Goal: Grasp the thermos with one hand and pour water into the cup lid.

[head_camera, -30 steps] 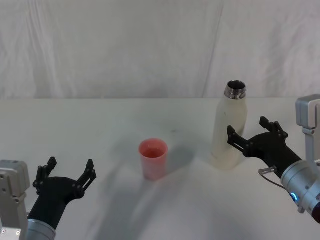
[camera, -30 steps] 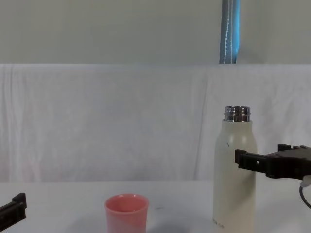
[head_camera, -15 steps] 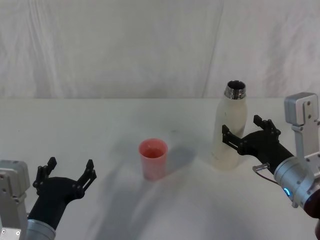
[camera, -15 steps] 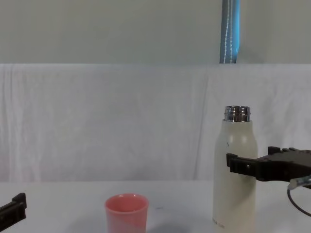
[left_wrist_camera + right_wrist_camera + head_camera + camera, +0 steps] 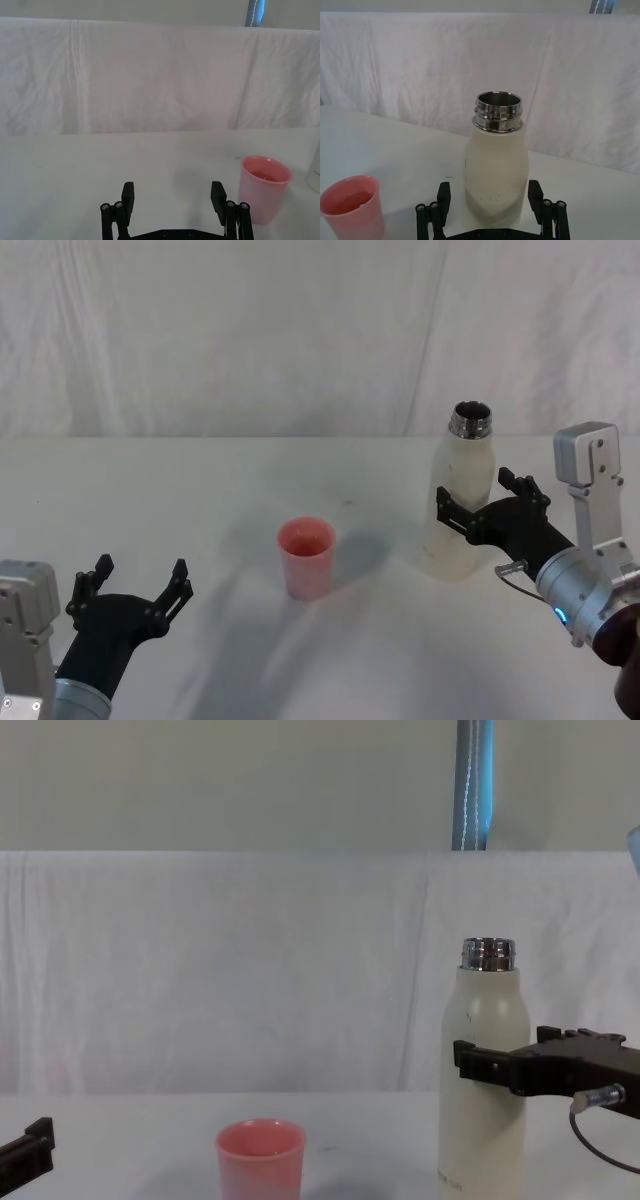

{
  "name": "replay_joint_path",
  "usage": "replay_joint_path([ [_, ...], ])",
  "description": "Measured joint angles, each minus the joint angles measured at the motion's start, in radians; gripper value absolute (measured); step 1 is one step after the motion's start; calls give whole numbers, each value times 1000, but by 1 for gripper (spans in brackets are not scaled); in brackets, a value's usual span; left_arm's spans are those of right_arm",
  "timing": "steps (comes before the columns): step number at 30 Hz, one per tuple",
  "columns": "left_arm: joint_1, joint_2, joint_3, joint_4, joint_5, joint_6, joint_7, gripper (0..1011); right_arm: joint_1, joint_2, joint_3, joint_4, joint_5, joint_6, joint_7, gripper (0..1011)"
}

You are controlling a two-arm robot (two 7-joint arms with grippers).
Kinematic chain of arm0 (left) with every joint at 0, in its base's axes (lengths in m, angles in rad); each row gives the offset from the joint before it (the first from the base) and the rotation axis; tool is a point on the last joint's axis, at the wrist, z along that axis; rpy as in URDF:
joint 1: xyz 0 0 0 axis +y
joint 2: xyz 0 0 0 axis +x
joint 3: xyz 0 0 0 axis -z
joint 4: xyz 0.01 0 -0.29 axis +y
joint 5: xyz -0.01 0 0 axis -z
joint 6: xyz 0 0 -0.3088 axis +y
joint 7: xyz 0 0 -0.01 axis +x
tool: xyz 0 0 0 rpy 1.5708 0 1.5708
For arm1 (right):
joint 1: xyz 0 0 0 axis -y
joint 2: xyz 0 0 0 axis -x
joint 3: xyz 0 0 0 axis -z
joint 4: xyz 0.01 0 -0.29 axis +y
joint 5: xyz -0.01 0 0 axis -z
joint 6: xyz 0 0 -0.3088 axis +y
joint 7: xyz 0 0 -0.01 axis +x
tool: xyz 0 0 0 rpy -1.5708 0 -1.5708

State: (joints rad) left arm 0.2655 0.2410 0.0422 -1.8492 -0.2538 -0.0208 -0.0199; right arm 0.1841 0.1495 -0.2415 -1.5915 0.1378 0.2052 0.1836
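On the right half of the white table (image 5: 200, 480), well toward the backdrop: the thermos (image 5: 462, 495), upright, cream-white body, shiny threaded steel neck uncapped, dark opening visible from above. Small grey print near its base in the chest view.

Straddling the thermos body at about mid-height: the right gripper (image 5: 480, 505), black fingers spread wide, one on each side of the bottle. Seen from the right wrist, both fingers (image 5: 441, 196) flank the lower body with a sliver of table visible between each finger and the bottle wall; contact cannot be told for certain, not pressed closed. From the chest, a black finger crosses in front of the cream body below the shoulder, arm reaching in from the right.

Left of the thermos, nearer the table's middle and slightly closer to the robot: the cup lid (image 5: 306, 557), small, pink, upright, round rim open upward. Well apart from the thermos, standing free.

Low at the near left corner: the left gripper (image 5: 132, 585), fingers spread, holding nothing, hovering over bare table, well apart from the cup lid. From the left wrist, the cup lid just beyond and to one side of the open fingertips, not between them.

Behind everything: a wrinkled white cloth backdrop (image 5: 250, 330); above it in the chest view, a blue-grey vertical pole (image 5: 474, 785).
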Motion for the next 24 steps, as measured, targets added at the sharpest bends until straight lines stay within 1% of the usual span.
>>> replay_joint_path([
  [13,0,0,0,0,0,0,0,1001,16,-18,4,34,-2,-3,-14,1001],
  [24,0,0,0,0,0,0,0,1001,32,-40,5,62,0,-3,-21,1001],
])
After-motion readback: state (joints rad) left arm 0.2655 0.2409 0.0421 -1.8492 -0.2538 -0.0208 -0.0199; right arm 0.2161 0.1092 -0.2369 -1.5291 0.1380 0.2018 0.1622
